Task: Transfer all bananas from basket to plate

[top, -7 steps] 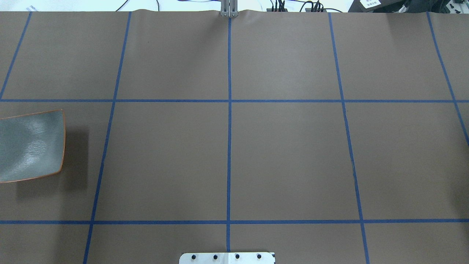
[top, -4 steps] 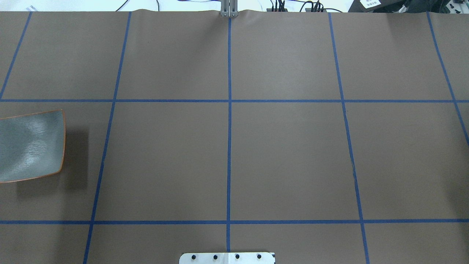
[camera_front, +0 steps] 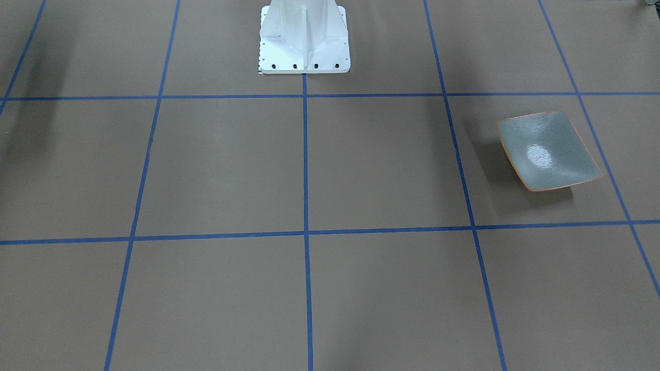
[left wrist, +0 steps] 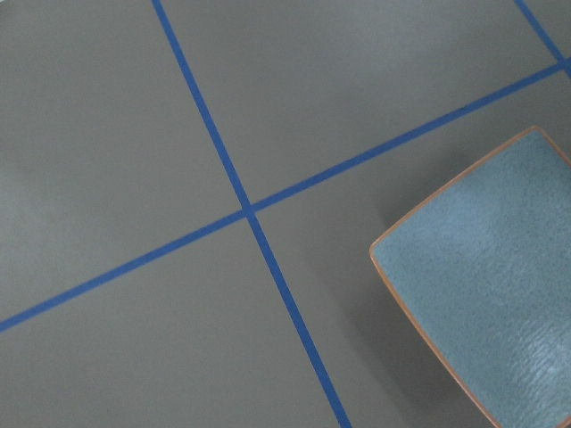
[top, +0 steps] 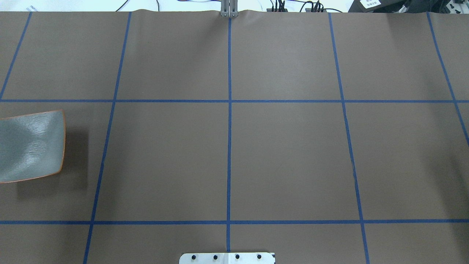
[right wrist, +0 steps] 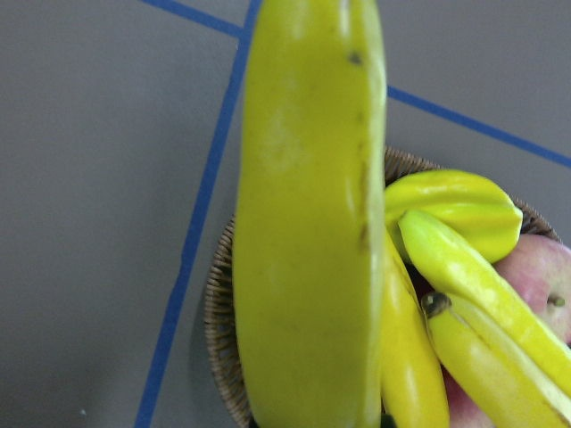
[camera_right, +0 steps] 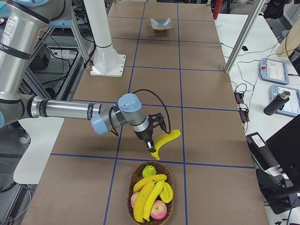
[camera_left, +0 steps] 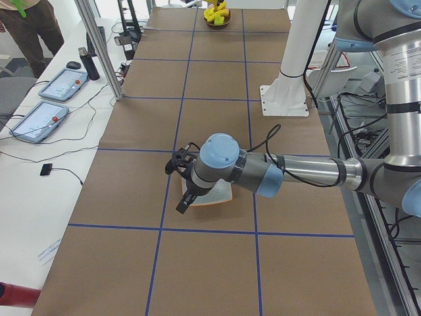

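Banana (camera_right: 166, 139) hangs at the right gripper (camera_right: 151, 146), just past the basket (right wrist: 218, 308); its jaws I cannot judge. Plate (camera_front: 546, 152) lies far off near the left gripper (camera_left: 182, 187), jaws wide open.

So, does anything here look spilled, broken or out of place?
Nothing stands out. The plate sits bare, the basket stands upright with its fruit inside, and one banana is at the right end effector.

Left gripper (camera_left: 185, 200) and right gripper (camera_right: 152, 141) hang well above the table, arms outstretched.
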Robot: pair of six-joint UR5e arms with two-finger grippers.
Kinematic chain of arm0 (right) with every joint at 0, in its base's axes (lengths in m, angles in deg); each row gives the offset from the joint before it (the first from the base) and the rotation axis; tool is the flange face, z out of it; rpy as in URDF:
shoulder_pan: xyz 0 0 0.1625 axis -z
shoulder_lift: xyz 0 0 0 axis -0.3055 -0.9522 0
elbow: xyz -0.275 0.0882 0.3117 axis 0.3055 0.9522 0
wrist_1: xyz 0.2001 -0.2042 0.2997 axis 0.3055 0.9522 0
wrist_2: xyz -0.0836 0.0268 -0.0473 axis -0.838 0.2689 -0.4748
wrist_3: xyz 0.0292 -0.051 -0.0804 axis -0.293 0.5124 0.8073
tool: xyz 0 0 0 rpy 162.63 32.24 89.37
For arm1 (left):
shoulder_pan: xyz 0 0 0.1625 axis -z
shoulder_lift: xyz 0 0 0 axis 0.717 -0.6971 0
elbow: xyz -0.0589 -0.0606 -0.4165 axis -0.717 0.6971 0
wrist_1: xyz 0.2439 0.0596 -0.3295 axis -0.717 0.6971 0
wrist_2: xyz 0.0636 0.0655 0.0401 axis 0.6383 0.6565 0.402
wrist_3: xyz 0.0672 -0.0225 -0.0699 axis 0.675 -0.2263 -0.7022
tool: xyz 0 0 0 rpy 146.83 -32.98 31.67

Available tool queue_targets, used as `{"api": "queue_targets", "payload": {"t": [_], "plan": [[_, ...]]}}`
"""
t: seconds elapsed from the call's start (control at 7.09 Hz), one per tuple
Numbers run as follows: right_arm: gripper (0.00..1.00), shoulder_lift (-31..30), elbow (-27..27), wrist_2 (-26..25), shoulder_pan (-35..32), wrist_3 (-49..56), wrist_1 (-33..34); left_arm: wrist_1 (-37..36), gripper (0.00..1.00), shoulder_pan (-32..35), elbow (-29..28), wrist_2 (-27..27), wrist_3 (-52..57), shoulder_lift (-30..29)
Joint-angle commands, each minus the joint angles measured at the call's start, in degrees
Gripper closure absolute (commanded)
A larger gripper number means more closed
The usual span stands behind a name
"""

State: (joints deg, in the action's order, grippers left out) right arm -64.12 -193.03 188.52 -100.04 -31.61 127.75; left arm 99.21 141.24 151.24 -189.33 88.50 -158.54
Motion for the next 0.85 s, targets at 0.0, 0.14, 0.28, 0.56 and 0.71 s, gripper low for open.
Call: {"api": "queue_targets", "payload": {"t": [0.0,0.14,0.28,0.56,0.71], "plan": [[1.0,8.71,-0.34,7.1,-0.19,-0.22,-0.01,-0.08,0.0,-0.16,0.58,-2.14,-7.53,-6.09],[1.0,11.35,-0.16,7.55,0.51,-0.91,0.52,0.26,0.0,-0.34,0.66,-4.94,-12.71,-8.73],[1.0,13.99,-0.16,7.29,2.17,-2.83,0.52,4.53,0.0,-0.95,0.84,-7.41,-14.07,-9.8],[1.0,17.68,-0.25,6.85,6.03,-9.95,0.61,11.32,0.0,-10.22,0.93,-10.16,-27.18,-13.91],[1.0,19.53,-0.51,6.85,7.01,-12.84,0.52,14.47,0.0,-11.84,1.28,-10.33,-36.83,-17.16]]}}
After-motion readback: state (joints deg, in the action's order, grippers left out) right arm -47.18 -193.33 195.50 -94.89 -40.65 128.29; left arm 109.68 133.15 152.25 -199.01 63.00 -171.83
